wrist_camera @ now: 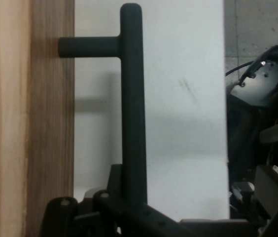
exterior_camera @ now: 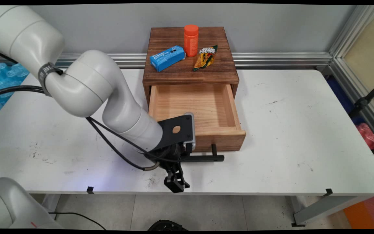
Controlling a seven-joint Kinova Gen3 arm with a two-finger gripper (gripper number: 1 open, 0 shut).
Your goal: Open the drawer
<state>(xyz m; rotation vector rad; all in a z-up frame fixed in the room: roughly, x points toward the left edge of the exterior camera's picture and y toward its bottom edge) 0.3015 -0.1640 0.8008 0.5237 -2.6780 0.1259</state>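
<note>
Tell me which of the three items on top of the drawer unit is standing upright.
The orange bottle, at the back of the wooden top. The blue box to its left and the snack packet to its right both lie flat.

Brown wood cabinet [exterior_camera: 190, 70] w/ black handle [exterior_camera: 206, 158], blue box [exterior_camera: 167, 58], orange bottle [exterior_camera: 191, 40].
</note>
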